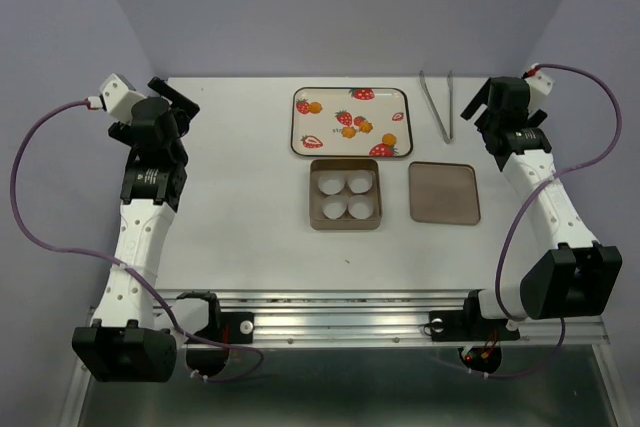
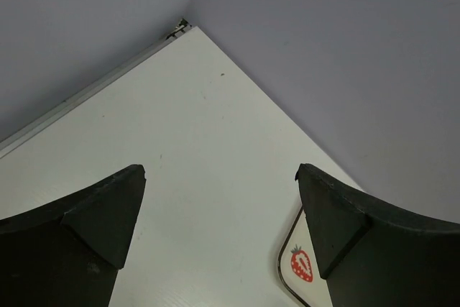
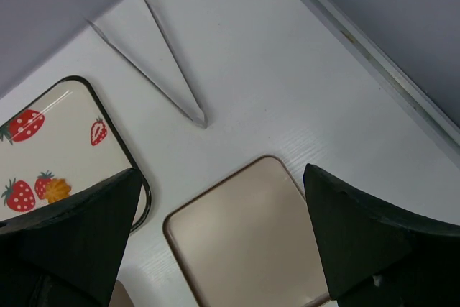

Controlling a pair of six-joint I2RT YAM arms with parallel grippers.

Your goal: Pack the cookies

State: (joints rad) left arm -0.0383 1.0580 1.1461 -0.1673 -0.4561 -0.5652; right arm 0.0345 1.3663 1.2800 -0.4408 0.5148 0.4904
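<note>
Cookies lie on the strawberry tray, to the left of our right gripper and to the right of our left gripper; the right one is nearer. Both grippers hang with fingers spread, holding nothing. Tongs lie just left of the right gripper, between it and the tray, with their long axis running away from us and the joined end towards our bases. We judge the right gripper should reach for them first. The box of paper cups sits nearer our bases than the tray, its lid on the right gripper's side.
</note>
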